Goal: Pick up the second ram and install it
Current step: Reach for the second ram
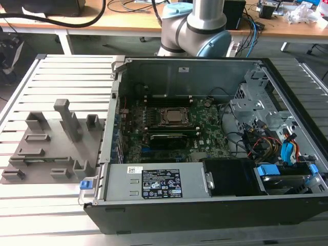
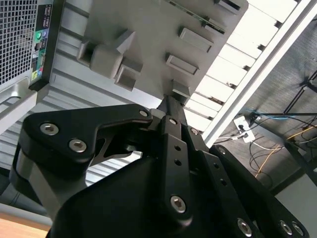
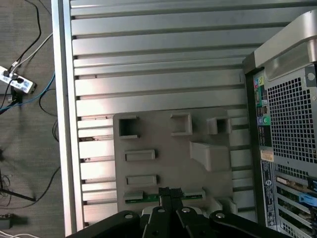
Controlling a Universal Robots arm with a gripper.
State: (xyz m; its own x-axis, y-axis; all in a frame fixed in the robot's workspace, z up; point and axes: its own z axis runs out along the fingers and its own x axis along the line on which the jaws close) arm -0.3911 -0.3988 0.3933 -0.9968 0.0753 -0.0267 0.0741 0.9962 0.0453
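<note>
Gripper (image 3: 171,193) is held over the grey tray (image 3: 158,139), as seen in both wrist views. In the first wrist view it is lined up with the ram's middle. Ram is seated in a slot of the tray: a thin green stick, its middle hidden by the gripper. No contact between the two can be made out. The gripper is shut; nothing is seen held in it. In the exterior view the tray is set on the slatted table (image 1: 61,66), just beside the open case (image 1: 205,215), at the exterior view's left. Motherboard (image 1: 205,136) is exposed inside the case. Arm base (image 1: 205,20) is stood behind the case.
</note>
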